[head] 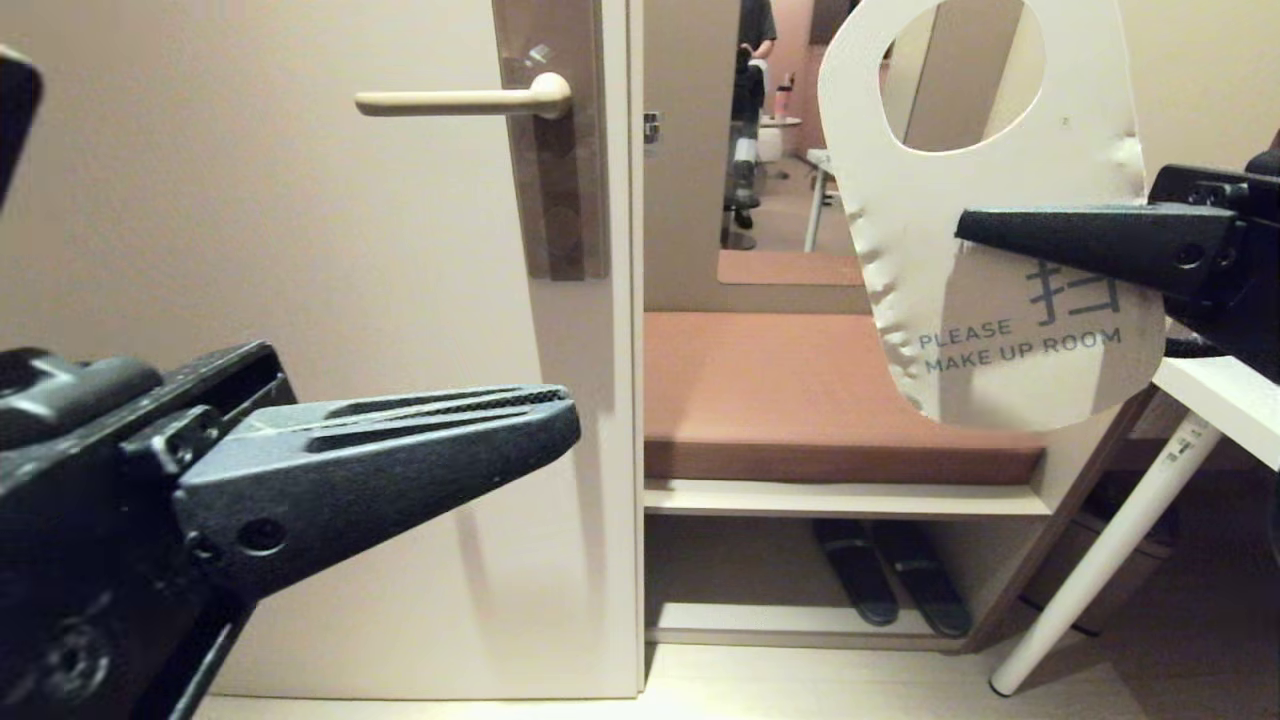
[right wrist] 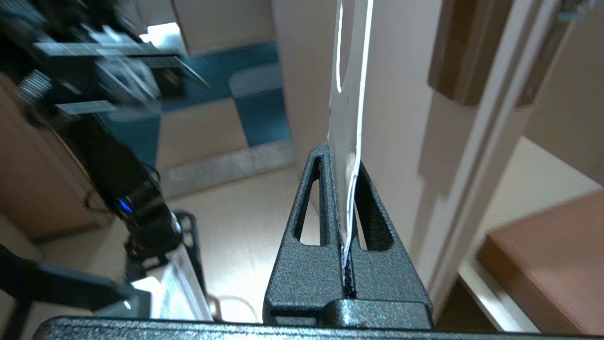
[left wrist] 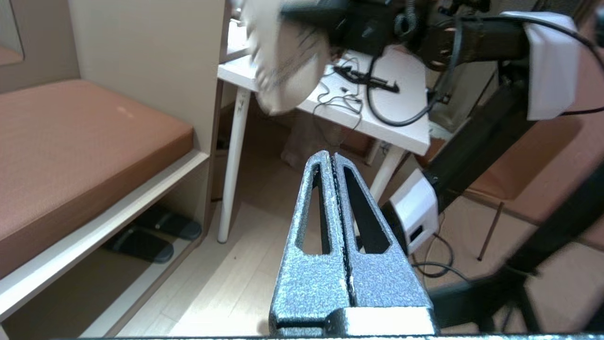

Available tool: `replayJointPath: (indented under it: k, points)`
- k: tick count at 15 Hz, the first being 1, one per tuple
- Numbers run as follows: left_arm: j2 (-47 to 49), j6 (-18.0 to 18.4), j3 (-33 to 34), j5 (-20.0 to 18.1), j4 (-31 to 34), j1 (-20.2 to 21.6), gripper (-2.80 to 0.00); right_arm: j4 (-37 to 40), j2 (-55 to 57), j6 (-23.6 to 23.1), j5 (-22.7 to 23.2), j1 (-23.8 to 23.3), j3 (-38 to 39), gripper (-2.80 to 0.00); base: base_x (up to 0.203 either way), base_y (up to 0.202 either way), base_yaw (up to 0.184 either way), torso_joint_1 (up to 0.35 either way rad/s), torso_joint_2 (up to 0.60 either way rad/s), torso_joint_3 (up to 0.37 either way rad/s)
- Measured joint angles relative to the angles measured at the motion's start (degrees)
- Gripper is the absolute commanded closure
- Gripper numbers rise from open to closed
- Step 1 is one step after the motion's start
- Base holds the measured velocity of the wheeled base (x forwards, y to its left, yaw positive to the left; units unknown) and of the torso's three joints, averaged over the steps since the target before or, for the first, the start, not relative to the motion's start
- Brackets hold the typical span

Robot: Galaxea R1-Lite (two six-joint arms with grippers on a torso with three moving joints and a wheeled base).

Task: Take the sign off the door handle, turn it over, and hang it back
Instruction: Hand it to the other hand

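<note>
Nearest the head camera, the left gripper (head: 560,420) reaches in from the lower left with its two fingers pressed together on nothing, level and pointing toward the door's edge. To the right and higher, the right gripper (head: 965,228) comes in from the side with its fingers clamped on the sign (head: 1000,370), which is off the door handle (head: 460,100) and held up in the air, well to the right of it. The sign hangs upright with its large hole (head: 960,70) at the top, and the face turned to the camera is pale cream, printed in grey "PLEASE MAKE UP ROOM" under a Chinese character partly hidden by the finger. A row of small dents runs down its left edge. In the right wrist view the sign (right wrist: 349,141) shows edge-on between the two fingers. Behind, the cream lever stands bare and level on its brown backplate (head: 560,180). Farther back are a bench with a rust-brown cushion (head: 800,400), dark slippers (head: 890,580) beneath it, and a white table leg (head: 1100,560).
</note>
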Motion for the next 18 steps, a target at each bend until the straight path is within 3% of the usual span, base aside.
replayJointPath:
  k: [4, 11, 12, 18]
  points:
    - [4.1, -0.1, -3.2, -0.7, -0.1, 1.5, 0.0, -14.5, 2.0, 11.5, -0.3, 1.7, 1.4, 0.0, 0.0, 0.0, 0.0, 0.0, 0.0, 0.0]
    - [8.6, -0.4, -6.1, -1.0, -2.4, 1.6, 0.0, -20.0, 3.8, 12.1, -0.4, 6.6, 5.1, 0.0, 0.0, 0.0, 0.0, 0.0, 0.0, 0.0]
    - [9.0, -0.3, -6.2, -1.1, -2.4, 1.5, -2.8, -20.8, 4.0, 12.1, -0.3, 6.8, 6.2, 0.0, 0.0, 0.0, 0.0, 0.0, 0.0, 0.0]
    - [10.2, -0.3, -5.9, -1.2, -3.0, 1.1, -2.8, -28.4, 3.9, 14.0, -0.3, 7.0, 11.3, 0.0, 0.0, 0.0, 0.0, 0.0, 0.0, 0.0]
